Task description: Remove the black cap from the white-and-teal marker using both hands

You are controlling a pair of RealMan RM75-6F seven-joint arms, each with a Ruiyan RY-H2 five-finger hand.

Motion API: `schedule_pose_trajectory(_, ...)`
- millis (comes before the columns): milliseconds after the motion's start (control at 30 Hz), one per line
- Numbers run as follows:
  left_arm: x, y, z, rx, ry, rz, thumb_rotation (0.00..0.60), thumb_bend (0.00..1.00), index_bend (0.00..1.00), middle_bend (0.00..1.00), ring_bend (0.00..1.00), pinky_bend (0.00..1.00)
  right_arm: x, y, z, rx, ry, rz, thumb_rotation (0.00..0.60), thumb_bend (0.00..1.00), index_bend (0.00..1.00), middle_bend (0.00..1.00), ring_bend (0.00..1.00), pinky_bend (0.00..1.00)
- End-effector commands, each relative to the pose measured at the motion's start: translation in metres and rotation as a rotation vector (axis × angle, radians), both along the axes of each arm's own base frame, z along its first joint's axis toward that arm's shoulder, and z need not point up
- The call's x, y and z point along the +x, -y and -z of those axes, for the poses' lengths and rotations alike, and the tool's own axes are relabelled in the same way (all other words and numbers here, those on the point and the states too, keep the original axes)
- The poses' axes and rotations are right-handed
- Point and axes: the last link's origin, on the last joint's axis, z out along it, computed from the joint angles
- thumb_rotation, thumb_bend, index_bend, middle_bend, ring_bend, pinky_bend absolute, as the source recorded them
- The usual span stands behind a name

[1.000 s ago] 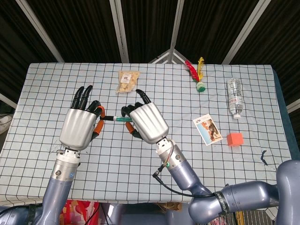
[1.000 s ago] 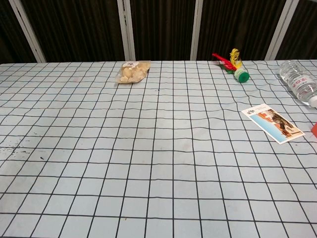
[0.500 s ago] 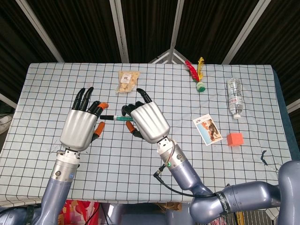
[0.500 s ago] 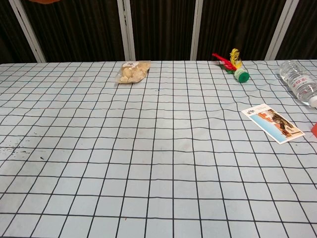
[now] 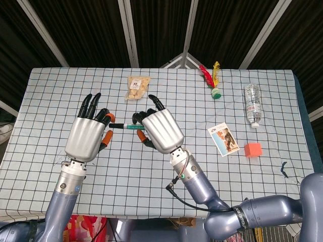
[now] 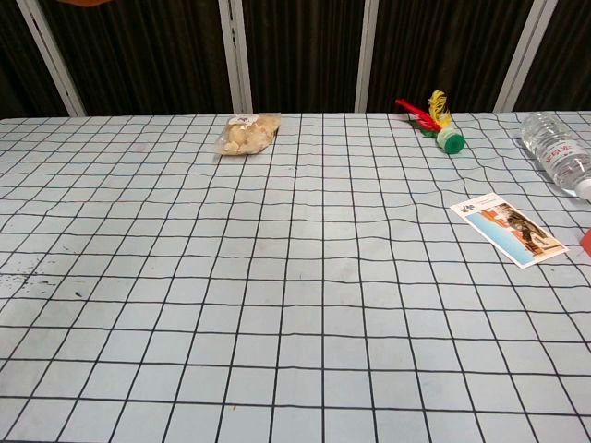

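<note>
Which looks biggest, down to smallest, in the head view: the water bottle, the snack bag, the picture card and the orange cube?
1. Water bottle, the longest.
2. and 3. Picture card and snack bag look about alike; too close to rank.
4. Orange cube, the smallest.
The bottle and bag lie farther from the camera, so true sizes may differ.

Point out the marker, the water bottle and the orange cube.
marker [image 5: 126,127], head view, teal stretch of barrel between the hands
water bottle [image 5: 252,103], head view, middle of its clear body
orange cube [image 5: 253,149], head view, top face

Marker [image 5: 128,126] between left hand [image 5: 89,136] and right hand [image 5: 160,130], above table [image 5: 60,91].
</note>
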Motion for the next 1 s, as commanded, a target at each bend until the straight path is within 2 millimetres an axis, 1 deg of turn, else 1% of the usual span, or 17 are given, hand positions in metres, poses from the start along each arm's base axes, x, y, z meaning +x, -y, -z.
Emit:
schedule_pose_trajectory(33,0.0002,0.0002,0.0,0.0,-0.001,0.0,0.6,0.49,0.46,0.37,0.0,0.0,-0.0005,0.0,-0.0001,0.001,0.002,0.001,0.6,0.59,0.74,0.69,0.53,0.12)
schedule_pose_trajectory(500,0.0037,0.0001,0.0028,0.001,-0.002,0.012,0.6,0.49,0.47,0.38,0.0,0.0,-0.0011,-0.0004,-0.0002,0.003,0.002,-0.001,0.6,0.59,0.74,0.69,0.53,0.12)
schedule_pose_trajectory(1000,0.0054,-0.0019,0.0049,0.013,-0.012,0.015,0.6,0.49,0.51,0.4,0.0,0.0,-0.0019,-0.0003,0.0002,0.005,0.001,-0.005,0.6,0.59,0.74,0.69,0.53,0.12)
